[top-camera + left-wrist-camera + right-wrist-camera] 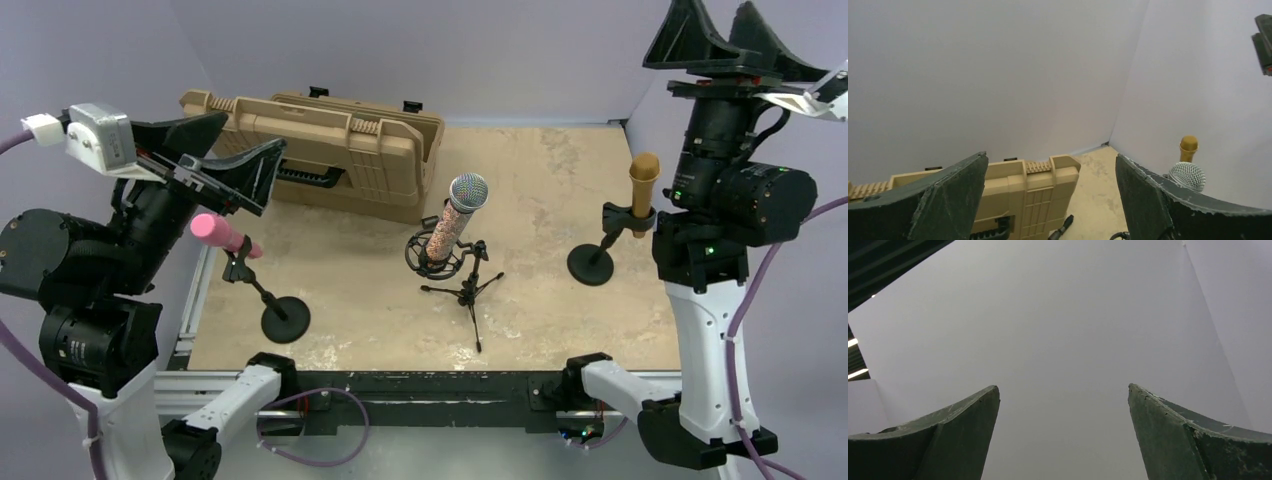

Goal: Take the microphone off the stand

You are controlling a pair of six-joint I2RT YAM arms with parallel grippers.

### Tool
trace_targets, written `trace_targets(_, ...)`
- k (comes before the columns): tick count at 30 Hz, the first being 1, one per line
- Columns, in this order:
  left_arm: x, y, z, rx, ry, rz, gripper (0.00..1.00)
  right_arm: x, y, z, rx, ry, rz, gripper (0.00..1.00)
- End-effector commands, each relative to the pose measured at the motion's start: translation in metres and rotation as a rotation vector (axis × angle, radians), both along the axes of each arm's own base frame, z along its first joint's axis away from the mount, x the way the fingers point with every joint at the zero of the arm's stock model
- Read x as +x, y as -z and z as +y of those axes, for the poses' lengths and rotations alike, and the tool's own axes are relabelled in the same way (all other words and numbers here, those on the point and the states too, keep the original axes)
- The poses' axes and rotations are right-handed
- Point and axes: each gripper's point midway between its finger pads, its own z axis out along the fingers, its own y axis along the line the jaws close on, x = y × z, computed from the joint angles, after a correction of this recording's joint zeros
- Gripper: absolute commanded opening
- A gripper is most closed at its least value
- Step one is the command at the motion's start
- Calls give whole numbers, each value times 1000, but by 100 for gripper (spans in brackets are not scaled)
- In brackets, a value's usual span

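Standing in a tripod shock mount (432,258) mid-tabletop, the speckled microphone (447,222) looks rigid, light and smooth-barrelled; grasp mid-barrel, below the wire-mesh head. A pink microphone (222,233) and gold microphone (643,185) sit clipped near the left and right edges. Left fingers (192,132) and right fingers (690,35) hang spread, empty.

A pink microphone (225,235) tilts in the left stand (285,320), a speckled microphone (455,215) leans in the centre tripod (467,290), and a gold microphone (643,185) is upright in the right stand (590,265).
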Motion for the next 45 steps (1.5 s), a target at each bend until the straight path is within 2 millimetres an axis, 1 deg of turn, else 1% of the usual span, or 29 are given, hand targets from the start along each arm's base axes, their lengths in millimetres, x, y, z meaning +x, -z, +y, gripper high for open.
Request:
trace_targets(1, 15, 19, -27, 5, 139, 92, 95, 1, 10, 12, -18, -69, -4, 99)
trace_targets(4, 24, 31, -42, -6, 220, 145, 95, 5, 27, 18, -32, -101, 18, 99)
trace_targets(6, 29, 41, -52, -6, 277, 182, 94, 12, 41, 24, -53, -123, 46, 99)
trace_targets(10, 33, 59, -69, -10, 379, 240, 93, 30, 75, 42, -96, -195, 120, 99)
trace_targets(12, 35, 71, -78, -3, 427, 265, 93, 33, 91, 52, -125, -240, 141, 99)
trace_targets(16, 32, 92, -92, 25, 486, 286, 93, 31, 118, 70, -185, -325, 161, 99)
trace_targets(18, 30, 102, -100, 26, 522, 293, 95, 33, 134, 78, -207, -365, 187, 99)
trace_targets(21, 24, 119, -117, 48, 598, 306, 100, 42, 164, 89, -246, -413, 258, 97)
trace_targets(23, 19, 132, -130, 72, 635, 315, 100, 48, 185, 95, -262, -441, 311, 96)
trace_targets(26, 14, 147, -145, 116, 669, 307, 100, 49, 212, 104, -288, -488, 362, 96)
trace_targets(29, 3, 157, -164, 164, 719, 281, 100, 52, 239, 107, -295, -510, 425, 96)
trace_targets(32, 1, 166, -181, 218, 716, 259, 100, 56, 264, 106, -285, -504, 489, 96)
trace_targets(35, 3, 178, -201, 272, 709, 256, 100, 55, 277, 102, -271, -490, 518, 95)
trace_targets(39, 11, 190, -224, 324, 661, 240, 100, 48, 281, 101, -265, -493, 515, 95)
trace_targets(42, 22, 197, -236, 354, 571, 211, 100, 47, 286, 102, -266, -499, 523, 95)
trace_targets(45, 33, 197, -243, 337, 503, 207, 96, 48, 296, 105, -267, -517, 540, 94)
